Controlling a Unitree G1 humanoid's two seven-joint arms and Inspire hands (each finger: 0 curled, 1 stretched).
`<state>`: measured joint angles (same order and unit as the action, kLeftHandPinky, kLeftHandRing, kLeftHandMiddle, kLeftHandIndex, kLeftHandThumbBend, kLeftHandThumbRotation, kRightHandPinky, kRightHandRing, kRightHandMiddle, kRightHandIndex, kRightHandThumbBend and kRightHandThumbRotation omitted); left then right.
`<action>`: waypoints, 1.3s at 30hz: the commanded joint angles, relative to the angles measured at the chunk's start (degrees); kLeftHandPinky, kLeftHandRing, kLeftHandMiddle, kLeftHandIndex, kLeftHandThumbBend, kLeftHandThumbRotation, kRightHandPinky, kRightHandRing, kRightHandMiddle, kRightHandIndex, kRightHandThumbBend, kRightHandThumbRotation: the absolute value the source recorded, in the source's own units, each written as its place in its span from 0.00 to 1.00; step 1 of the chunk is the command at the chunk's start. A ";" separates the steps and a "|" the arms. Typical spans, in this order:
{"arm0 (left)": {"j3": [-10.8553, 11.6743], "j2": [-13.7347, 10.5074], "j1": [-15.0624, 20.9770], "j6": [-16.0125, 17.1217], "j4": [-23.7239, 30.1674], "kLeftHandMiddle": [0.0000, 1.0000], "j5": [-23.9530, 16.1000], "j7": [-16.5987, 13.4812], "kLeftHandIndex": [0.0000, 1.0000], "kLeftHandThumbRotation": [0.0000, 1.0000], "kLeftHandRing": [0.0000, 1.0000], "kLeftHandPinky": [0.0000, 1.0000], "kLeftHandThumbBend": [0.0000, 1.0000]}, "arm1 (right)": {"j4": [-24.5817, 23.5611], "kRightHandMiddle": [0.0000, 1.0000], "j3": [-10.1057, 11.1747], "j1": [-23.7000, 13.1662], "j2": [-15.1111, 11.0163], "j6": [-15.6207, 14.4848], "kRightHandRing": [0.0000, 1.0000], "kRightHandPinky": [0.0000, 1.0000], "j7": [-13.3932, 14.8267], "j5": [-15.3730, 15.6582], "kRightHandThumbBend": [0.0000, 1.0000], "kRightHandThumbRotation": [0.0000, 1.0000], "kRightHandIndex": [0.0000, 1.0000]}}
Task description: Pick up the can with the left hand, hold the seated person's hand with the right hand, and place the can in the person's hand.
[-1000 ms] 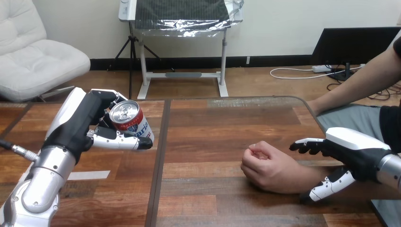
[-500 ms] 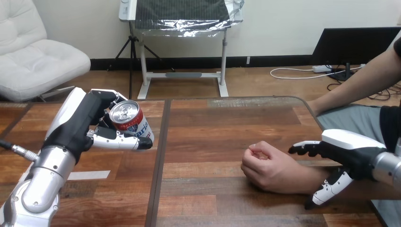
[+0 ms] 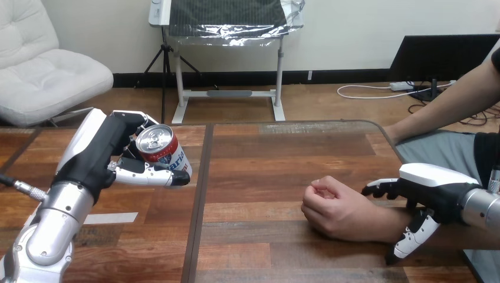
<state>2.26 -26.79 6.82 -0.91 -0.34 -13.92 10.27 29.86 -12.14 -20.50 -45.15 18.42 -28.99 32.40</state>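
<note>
**Lettering on the can, too broken up to read**

Dark lettering is showing on the white band of the can [image 3: 168,158], under its red upper part and beside a small bluish mark. The left hand [image 3: 100,154] is wrapping round the can, and its thumb is lying across the label's lower edge, cutting the letters short. The can is tilting, and the lettering is running off round its side. Nothing is reading as a whole word or number.

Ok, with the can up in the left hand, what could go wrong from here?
The person's hand lies as a closed fist on the wooden table, so no palm awaits the tilted red-and-white metal can in the left hand. The right hand, open astride the wrist, may pinch when closing.
</note>
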 commanded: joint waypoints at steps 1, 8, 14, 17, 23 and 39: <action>1.67 -1.02 2.26 1.08 3.61 0.35 0.27 -0.39 0.40 0.00 0.30 0.27 0.73 | 0.45 0.87 -1.84 -1.33 0.68 -1.79 0.83 0.63 0.35 1.38 1.00 0.20 0.87; 1.78 -0.94 2.20 0.35 4.16 0.35 0.41 -0.23 0.40 0.00 0.30 0.27 0.72 | -0.76 0.84 -2.51 -0.89 0.87 -3.11 0.78 0.59 0.36 2.11 1.00 0.17 0.86; 1.85 -0.85 2.19 0.44 4.23 0.35 0.72 -0.10 0.40 0.00 0.30 0.28 0.72 | -0.86 0.83 -3.00 -0.66 1.24 -4.44 0.76 0.57 0.63 2.72 1.00 0.16 0.84; 1.78 -1.12 2.17 1.75 3.86 0.35 0.74 -0.03 0.40 0.00 0.30 0.27 0.71 | -0.18 0.82 -3.55 -0.92 1.20 -3.75 0.75 0.56 0.75 2.97 1.00 0.16 0.83; 1.81 -1.20 2.14 2.29 3.71 0.35 0.86 0.04 0.40 0.00 0.30 0.27 0.71 | 0.55 0.79 -4.64 -1.71 1.34 -5.13 0.71 0.52 -0.36 3.86 1.00 0.16 0.81; 2.01 -1.23 2.03 3.19 3.44 0.34 0.75 -0.20 0.40 0.00 0.29 0.27 0.72 | 2.61 0.72 -7.13 -3.08 1.18 -5.16 0.65 0.48 -0.66 4.93 1.00 0.15 0.74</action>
<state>2.38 -26.83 6.69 0.45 0.04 -13.87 10.31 29.47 -17.58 -23.27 -45.05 13.32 -29.47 36.97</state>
